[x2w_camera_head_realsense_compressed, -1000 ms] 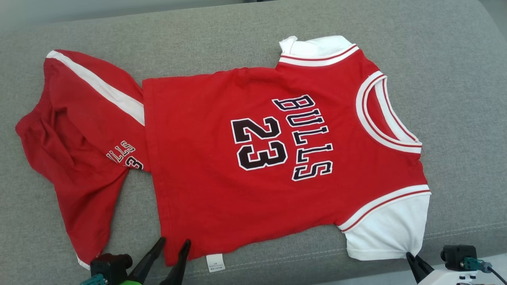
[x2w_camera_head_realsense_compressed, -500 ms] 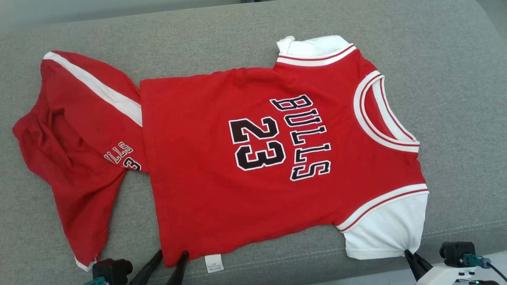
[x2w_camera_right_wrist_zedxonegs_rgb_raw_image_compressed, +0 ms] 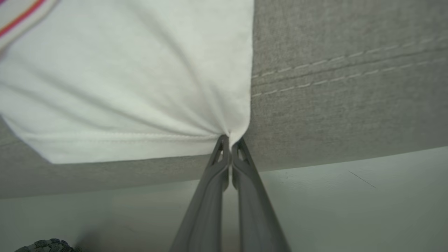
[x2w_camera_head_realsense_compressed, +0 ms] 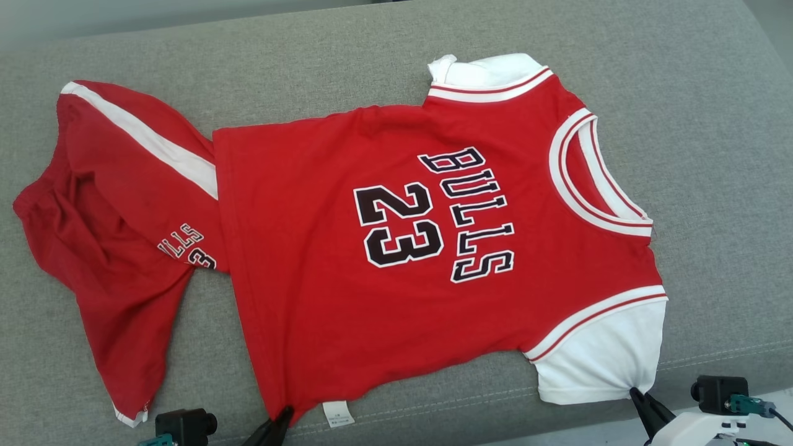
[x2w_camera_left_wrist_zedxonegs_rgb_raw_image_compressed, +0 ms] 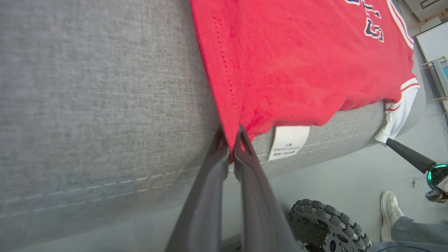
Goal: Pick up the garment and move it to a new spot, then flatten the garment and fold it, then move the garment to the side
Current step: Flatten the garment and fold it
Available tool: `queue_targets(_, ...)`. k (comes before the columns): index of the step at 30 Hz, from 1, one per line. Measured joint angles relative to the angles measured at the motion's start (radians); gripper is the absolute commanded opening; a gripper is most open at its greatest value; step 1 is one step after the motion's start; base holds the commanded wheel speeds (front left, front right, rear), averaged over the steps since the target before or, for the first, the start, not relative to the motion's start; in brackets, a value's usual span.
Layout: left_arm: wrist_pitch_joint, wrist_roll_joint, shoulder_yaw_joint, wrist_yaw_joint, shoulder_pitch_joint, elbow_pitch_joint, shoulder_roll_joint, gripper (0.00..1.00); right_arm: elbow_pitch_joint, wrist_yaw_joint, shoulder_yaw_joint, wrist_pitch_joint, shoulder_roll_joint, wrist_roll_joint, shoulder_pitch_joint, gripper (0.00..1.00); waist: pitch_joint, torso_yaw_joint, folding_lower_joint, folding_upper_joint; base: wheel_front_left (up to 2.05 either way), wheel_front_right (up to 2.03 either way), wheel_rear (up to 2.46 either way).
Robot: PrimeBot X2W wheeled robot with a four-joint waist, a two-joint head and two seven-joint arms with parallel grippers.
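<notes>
The garment (x2w_camera_head_realsense_compressed: 396,248), a red jersey with white sleeves and "BULLS 23" lettering, lies spread on the grey cushion, collar to the right. My left gripper (x2w_camera_head_realsense_compressed: 282,416) is shut on the garment's near hem corner (x2w_camera_left_wrist_zedxonegs_rgb_raw_image_compressed: 231,147), beside a white care label (x2w_camera_left_wrist_zedxonegs_rgb_raw_image_compressed: 288,141). My right gripper (x2w_camera_head_realsense_compressed: 635,395) is shut on the lower corner of the near white sleeve (x2w_camera_right_wrist_zedxonegs_rgb_raw_image_compressed: 229,134). The cloth puckers into folds at both pinch points. The far white sleeve (x2w_camera_head_realsense_compressed: 483,71) rests crumpled at the top.
Red shorts (x2w_camera_head_realsense_compressed: 118,235) with a white stripe lie at the left, partly under the jersey's hem. The grey cushion (x2w_camera_head_realsense_compressed: 712,155) has a stitched front edge (x2w_camera_head_realsense_compressed: 725,359). A wheel (x2w_camera_left_wrist_zedxonegs_rgb_raw_image_compressed: 325,224) and a person's shoe (x2w_camera_left_wrist_zedxonegs_rgb_raw_image_compressed: 388,213) are on the floor below.
My left gripper's fingers stood apart at the hem corner and have now closed on it. The camera has shifted slightly, so everything sits a little left and higher.
</notes>
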Motion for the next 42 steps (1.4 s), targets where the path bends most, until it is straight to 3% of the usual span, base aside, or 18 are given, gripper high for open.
queue_targets(6,0.03,-0.053,0.013,-0.017,0.001,-0.021,0.002,0.0,-0.035,0.063,-0.06,0.001,0.017,0.133,0.024,0.0,-0.006,-0.002,0.0,0.0,0.0,0.0,0.0)
queue_targets(12,0.05,-0.108,0.06,-0.024,0.013,-0.091,0.043,0.0,-0.176,0.089,-0.108,0.001,-0.017,0.237,0.04,0.0,-0.011,-0.017,0.0001,0.0,0.0,0.0,0.0)
queue_targets(20,0.127,-0.184,0.096,-0.024,0.036,-0.227,0.104,0.0,-0.393,0.091,-0.16,0.053,-0.092,0.385,0.038,0.0,0.006,-0.043,0.0001,0.0,0.0,0.0,0.0)
queue_targets(27,0.234,-0.232,0.126,-0.018,0.017,-0.357,0.198,0.0,-0.573,0.09,-0.164,0.152,-0.193,0.468,-0.016,0.0,0.049,-0.044,0.0,0.0,0.0,0.0,0.0)
queue_targets(35,0.348,-0.288,0.172,0.018,-0.043,-0.469,0.287,0.0,-0.625,0.09,-0.216,0.248,-0.293,0.518,-0.069,0.0,0.098,-0.024,0.0001,0.0,0.0,0.0,0.0)
queue_targets(42,0.439,-0.36,0.218,0.065,-0.115,-0.516,0.326,0.0,-0.649,0.09,-0.202,0.336,-0.322,0.524,-0.171,0.0,0.147,-0.012,0.0001,0.0,0.0,0.0,0.0)
